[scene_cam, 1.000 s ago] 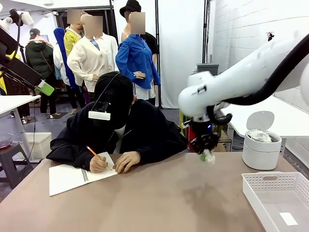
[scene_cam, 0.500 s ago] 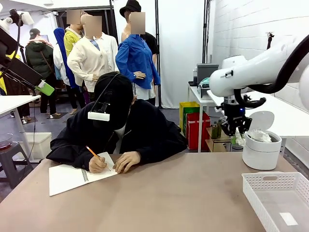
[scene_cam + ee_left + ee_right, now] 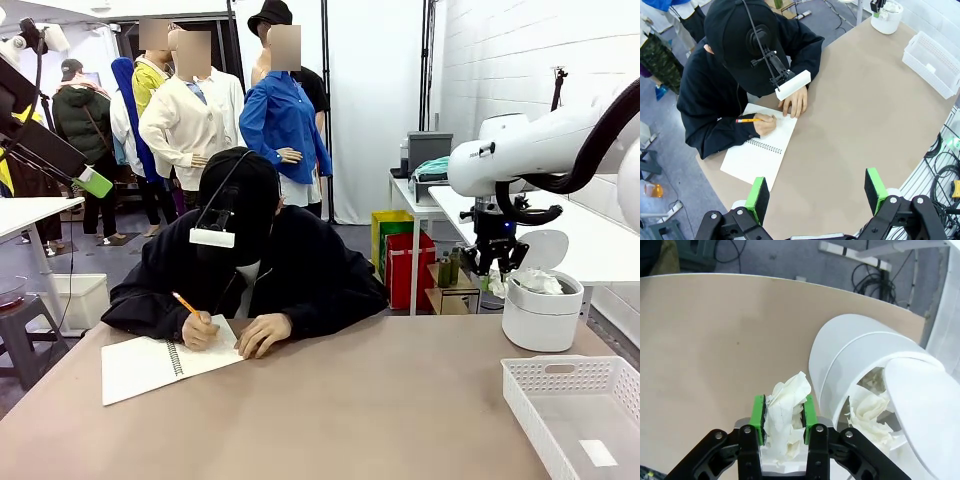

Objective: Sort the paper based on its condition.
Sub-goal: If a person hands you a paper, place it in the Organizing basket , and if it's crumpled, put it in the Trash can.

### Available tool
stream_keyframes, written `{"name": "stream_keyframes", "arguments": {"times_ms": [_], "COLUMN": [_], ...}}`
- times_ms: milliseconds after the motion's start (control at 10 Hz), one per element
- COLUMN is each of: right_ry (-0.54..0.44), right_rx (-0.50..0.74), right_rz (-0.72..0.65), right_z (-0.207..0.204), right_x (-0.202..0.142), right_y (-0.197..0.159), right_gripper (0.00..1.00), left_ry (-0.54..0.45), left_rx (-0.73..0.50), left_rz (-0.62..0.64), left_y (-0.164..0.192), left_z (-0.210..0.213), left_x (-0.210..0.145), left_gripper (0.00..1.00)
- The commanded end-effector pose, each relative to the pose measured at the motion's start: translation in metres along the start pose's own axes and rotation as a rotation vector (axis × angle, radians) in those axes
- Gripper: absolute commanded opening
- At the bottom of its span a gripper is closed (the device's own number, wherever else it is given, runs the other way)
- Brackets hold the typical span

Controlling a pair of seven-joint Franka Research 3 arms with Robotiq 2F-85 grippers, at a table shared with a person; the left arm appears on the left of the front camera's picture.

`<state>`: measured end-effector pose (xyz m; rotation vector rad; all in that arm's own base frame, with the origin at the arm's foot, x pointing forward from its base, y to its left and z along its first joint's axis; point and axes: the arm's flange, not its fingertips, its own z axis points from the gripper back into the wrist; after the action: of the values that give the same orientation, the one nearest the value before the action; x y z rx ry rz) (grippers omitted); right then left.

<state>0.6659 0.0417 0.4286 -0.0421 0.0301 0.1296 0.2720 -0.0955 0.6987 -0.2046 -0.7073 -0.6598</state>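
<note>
pads [image 3: 758, 197] of the left gripper [image 3: 817, 192] are standing wide apart, holding nothing, above the table [image 3: 855, 100]. at the near right, a white tray [image 3: 560, 385] is keeping one small flat slip [image 3: 598, 452]. farther, the right gripper [image 3: 783, 405] is pinching a crumpled paper wad [image 3: 790, 385] just beside the open bin [image 3: 840, 365], where other wads [image 3: 867, 410] are already lying. so the sorting is looking partly done to me, and this wad is waiting for its drop. beyond, a person [image 3: 250, 260] is writing in a notebook [image 3: 140, 365].
</note>
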Motion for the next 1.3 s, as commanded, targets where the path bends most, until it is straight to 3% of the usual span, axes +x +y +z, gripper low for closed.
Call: {"name": "stream_keyframes", "arguments": {"times_ms": [0,200,300,600,800,900,1200], "right_ry": [-0.081,-0.184,-0.186,-0.155,-0.201,-0.225,-0.247], "right_rx": [-0.053,-0.09,-0.077,-0.05,0.012,0.087,-0.013], "right_rz": [-0.039,0.027,0.078,0.398,0.638,0.699,0.74], "right_z": [0.018,0.048,0.057,0.052,0.035,0.031,0.025], "right_x": [-0.012,-0.032,-0.038,-0.041,-0.031,-0.027,-0.032], "right_y": [0.015,0.014,0.011,-0.013,-0.038,-0.054,-0.065], "right_gripper": [0.36,0.36,0.36,0.36,0.36,0.36,0.36], "left_ry": [0.0,0.0,0.0,0.0,0.0,0.0,0.0], "left_rx": [0.003,0.003,0.003,0.003,0.003,0.003,0.003], "left_rz": [0.001,0.001,0.001,0.001,0.001,0.001,0.001], "left_y": [0.0,0.0,0.0,0.0,0.0,0.0,0.0], "left_z": [0.001,0.001,0.001,0.001,0.001,0.001,0.001], "left_x": [0.0,0.0,0.0,0.0,0.0,0.0,0.0], "left_gripper": [1.0,1.0,1.0,1.0,1.0,1.0,1.0]}}
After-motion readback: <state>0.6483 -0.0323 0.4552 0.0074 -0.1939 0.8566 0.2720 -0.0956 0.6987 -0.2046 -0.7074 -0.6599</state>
